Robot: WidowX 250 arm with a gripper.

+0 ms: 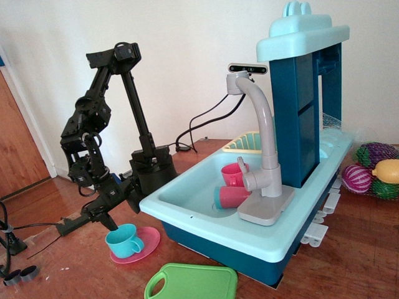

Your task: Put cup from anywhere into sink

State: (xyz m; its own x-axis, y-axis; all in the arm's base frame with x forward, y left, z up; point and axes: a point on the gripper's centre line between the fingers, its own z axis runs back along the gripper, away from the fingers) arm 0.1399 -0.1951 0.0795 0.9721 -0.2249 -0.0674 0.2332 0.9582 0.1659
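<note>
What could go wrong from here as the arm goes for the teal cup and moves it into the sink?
The gripper hangs just left of the cup, which sits on a pink plate; a nudge could slide or tip the cup, or drag the plate along.

The sink rim stands well above the cup, so a low carry might knock against the wall.

Two pink cups already lie in the basin near the faucet, so the landing room there looks tight.

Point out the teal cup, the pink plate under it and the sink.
teal cup (123, 240): main camera view, on its side wall.
pink plate (149, 239): main camera view, bare right rim.
sink (187, 189): main camera view, inner left wall.
</note>
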